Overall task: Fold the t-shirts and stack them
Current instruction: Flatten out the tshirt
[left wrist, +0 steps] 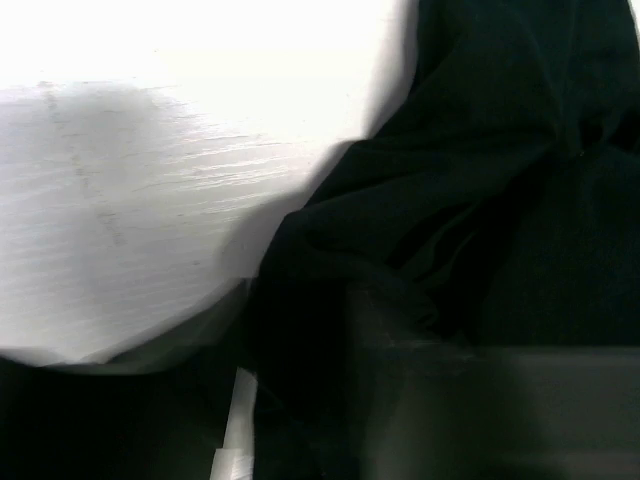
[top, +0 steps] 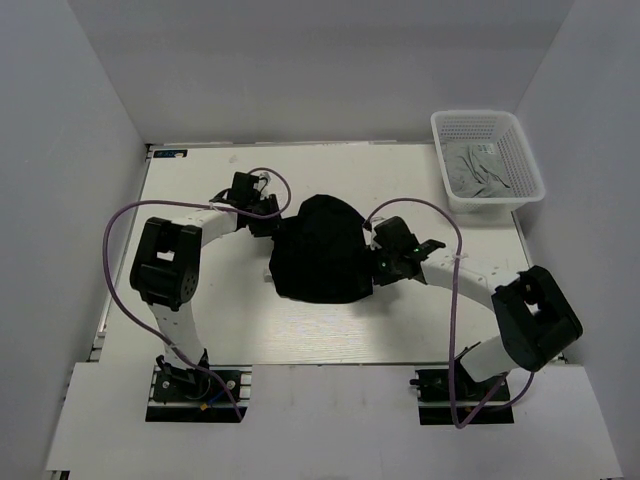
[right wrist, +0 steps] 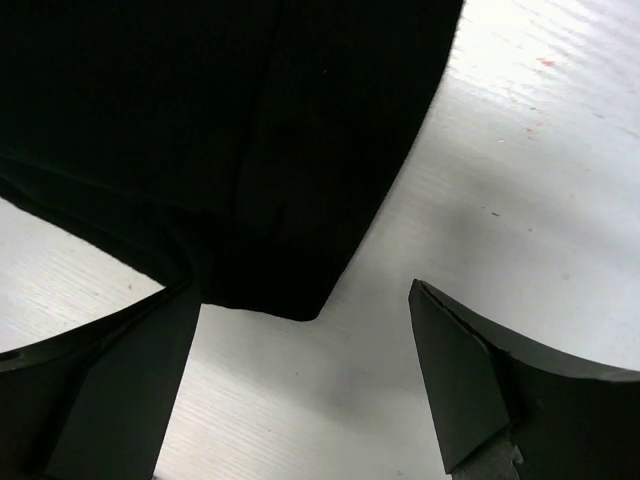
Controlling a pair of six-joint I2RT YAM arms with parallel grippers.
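Note:
A black t-shirt (top: 320,250) lies bunched in a rounded heap at the middle of the table. My left gripper (top: 268,215) is at its upper left edge. In the left wrist view black cloth (left wrist: 480,200) fills the narrow gap between the dim fingers, and that gripper (left wrist: 300,400) is still closing on the shirt. My right gripper (top: 380,258) is at the shirt's right edge. It (right wrist: 305,380) is open and empty over bare table, with a corner of the shirt (right wrist: 290,290) just ahead of the fingertips. A light grey t-shirt (top: 480,170) lies crumpled in the basket.
The white mesh basket (top: 440,125) stands at the table's back right corner. White walls close in the table on the left, back and right. Purple cables loop from both arms above the table surface (top: 200,320).

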